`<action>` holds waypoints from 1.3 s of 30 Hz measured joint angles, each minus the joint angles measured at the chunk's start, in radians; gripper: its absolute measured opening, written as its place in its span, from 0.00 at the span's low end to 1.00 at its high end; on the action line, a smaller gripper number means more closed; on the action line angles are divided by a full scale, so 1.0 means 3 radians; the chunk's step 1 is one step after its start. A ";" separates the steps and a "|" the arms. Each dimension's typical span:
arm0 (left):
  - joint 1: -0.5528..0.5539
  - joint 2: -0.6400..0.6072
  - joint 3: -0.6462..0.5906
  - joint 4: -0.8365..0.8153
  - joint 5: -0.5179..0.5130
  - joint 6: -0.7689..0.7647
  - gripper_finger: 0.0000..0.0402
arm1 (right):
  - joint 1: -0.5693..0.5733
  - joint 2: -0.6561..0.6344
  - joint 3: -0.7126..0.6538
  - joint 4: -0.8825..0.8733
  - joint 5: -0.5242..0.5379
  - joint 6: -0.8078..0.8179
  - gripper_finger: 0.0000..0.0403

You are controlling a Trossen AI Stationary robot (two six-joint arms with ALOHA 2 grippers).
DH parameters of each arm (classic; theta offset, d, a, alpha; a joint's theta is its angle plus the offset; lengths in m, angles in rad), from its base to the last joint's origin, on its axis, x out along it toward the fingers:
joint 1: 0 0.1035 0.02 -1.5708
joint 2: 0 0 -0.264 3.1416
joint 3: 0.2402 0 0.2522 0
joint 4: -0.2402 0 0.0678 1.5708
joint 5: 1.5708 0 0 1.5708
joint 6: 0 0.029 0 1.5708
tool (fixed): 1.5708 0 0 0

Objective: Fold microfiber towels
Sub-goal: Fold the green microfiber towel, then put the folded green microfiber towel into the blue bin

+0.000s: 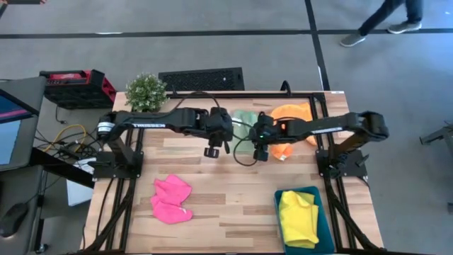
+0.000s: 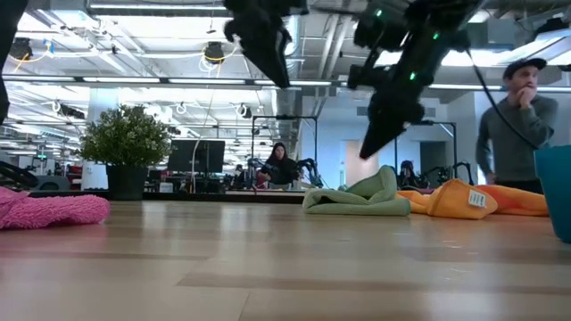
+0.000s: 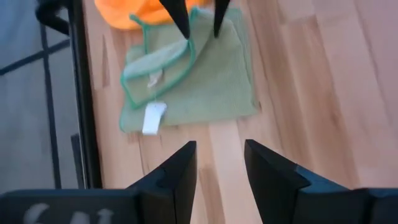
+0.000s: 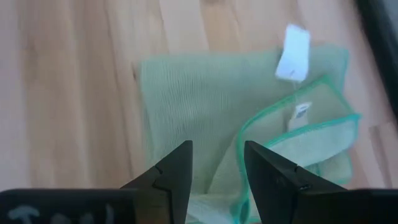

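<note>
**Both grippers above the green towel**

On the wooden table [image 1: 233,191], the light green towel [image 1: 245,119] lies part-folded at the far edge, touching the orange towel [image 1: 291,113]. The left gripper [image 1: 212,151] and right gripper [image 1: 260,154] hover nearby, fingers parted, holding nothing.

Green towel [image 1: 245,119] folded, table's far middle; orange towel [image 1: 294,113] touching it; pink towel [image 1: 172,199] crumpled near; yellow towel [image 1: 298,219] in tray.

The surface [image 1: 233,191] is smooth pale wood. On it, the green towel [image 3: 205,81] is soft cloth. The pink towel [image 1: 172,199] looks fluffy.
</note>
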 joint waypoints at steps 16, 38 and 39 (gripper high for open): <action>-0.0136 -0.0171 0.0001 -0.0148 -0.0288 -0.0174 0.32 | -0.0372 0.0538 0.0011 0.0244 0.0116 -0.0121 0.42; -0.0135 -0.0171 0.0001 -0.0173 -0.0286 -0.0188 0.32 | -0.0140 0.0195 0.0009 -0.0647 0.0797 0.0711 0.42; -0.0136 -0.0171 0.0001 -0.0174 -0.0286 -0.0188 0.32 | -0.0077 0.0139 0.0009 -0.0650 0.0783 0.0643 0.42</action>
